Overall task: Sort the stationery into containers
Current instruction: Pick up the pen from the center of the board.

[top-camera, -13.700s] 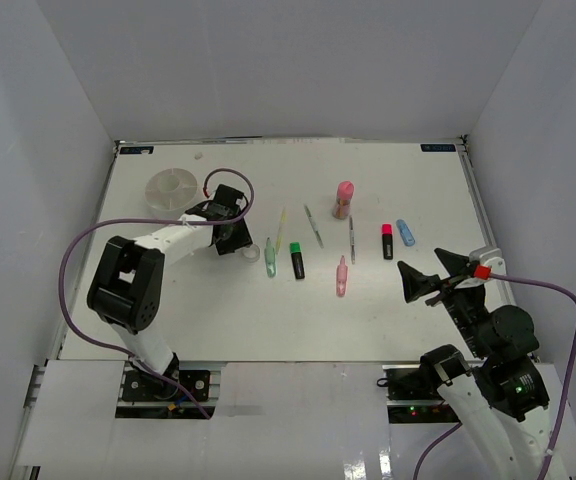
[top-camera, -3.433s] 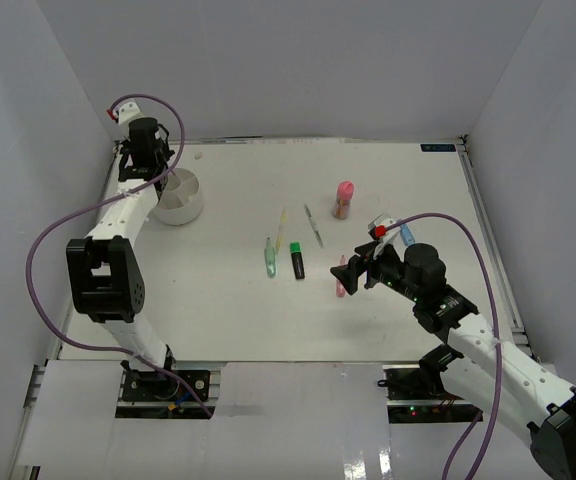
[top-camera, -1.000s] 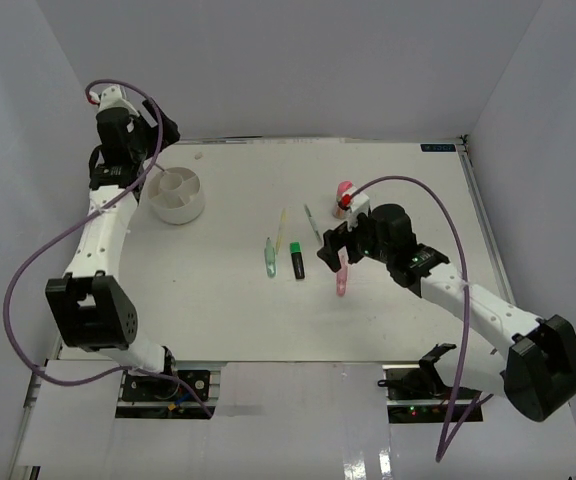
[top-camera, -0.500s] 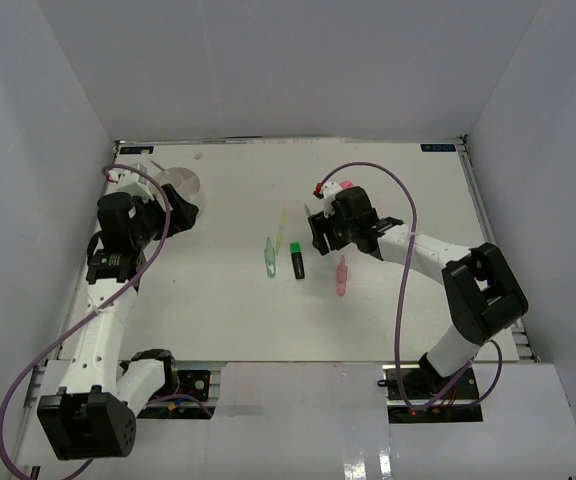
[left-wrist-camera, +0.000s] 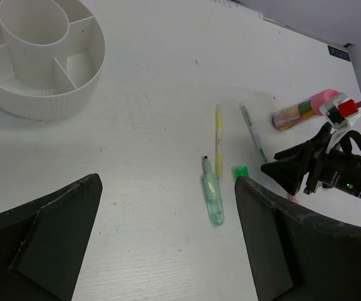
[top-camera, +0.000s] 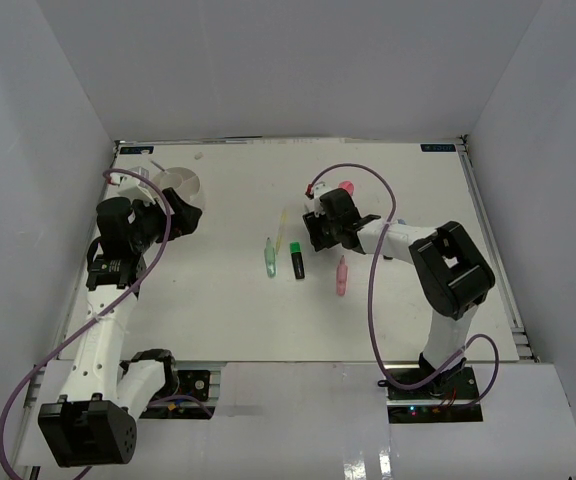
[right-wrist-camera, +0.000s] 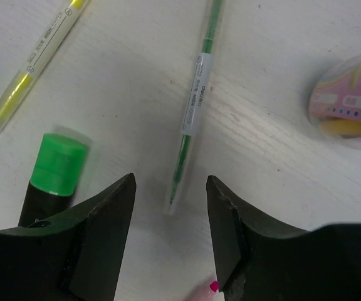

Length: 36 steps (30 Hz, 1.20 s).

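My right gripper (right-wrist-camera: 171, 210) is open low over the table, its jaws straddling the near end of a thin green pen (right-wrist-camera: 190, 128) without touching it. Around it lie a yellow pen (right-wrist-camera: 33, 63), a green-capped marker (right-wrist-camera: 55, 164) and the pink tube (right-wrist-camera: 350, 100). From above, the right gripper (top-camera: 314, 234) sits mid-table between the pink tube (top-camera: 346, 188) and the green-capped marker (top-camera: 297, 262). My left gripper (left-wrist-camera: 168, 244) is wide open and empty, above the table near the white organiser cup (left-wrist-camera: 39, 103), which shows its inner dividers.
A pale green marker (top-camera: 269, 258) and a pink marker (top-camera: 341, 276) lie on the table in front of the right gripper. The organiser cup (top-camera: 183, 180) stands at the back left, partly behind the left arm. White walls enclose the table.
The right gripper has moved left and back, over the thin green pen, and its jaws have narrowed. The left arm has swung from behind the organiser to its near side, still open.
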Tool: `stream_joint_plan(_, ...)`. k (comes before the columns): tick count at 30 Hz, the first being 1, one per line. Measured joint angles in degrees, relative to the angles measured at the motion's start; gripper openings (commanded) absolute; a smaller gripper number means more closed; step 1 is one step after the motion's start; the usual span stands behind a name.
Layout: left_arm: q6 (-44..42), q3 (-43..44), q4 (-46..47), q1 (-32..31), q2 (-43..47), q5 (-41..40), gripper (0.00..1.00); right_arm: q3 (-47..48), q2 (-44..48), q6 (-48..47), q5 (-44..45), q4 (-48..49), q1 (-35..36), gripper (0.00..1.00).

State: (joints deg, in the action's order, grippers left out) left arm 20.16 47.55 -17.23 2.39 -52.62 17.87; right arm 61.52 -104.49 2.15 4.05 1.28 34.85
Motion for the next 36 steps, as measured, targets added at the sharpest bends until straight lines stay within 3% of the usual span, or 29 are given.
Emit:
stream_joint_plan(12,0.22,-0.17,0.11,0.0,0.0,0.83,0.98,5.86,-6.82,0.68,3.32,0.59,0.04,0.45)
stream_joint_plan(15,0.74,-0.37,0.42,0.02,-0.11,1.75,0.98,6.34,-7.34,0.7,3.72,0.76,0.04,0.36)
stream_joint_plan(17,1.25,-0.63,0.9,0.02,-0.52,3.13,0.98,6.43,-7.43,0.7,4.02,0.83,0.11,0.25)
stream_joint_plan(26,6.75,-1.11,1.86,-0.83,-7.32,13.6,0.98,5.42,-7.1,0.42,4.57,2.51,0.11,0.16)
stream_joint_plan(31,10.82,-1.07,2.58,-9.68,-11.91,13.57,0.98,1.51,-3.15,-0.09,3.56,2.84,0.26,0.16)
stream_joint_plan(36,16.74,-0.85,5.62,-19.32,-14.91,9.7,0.98,-5.6,7.98,-0.83,1.44,3.87,1.77,0.17)
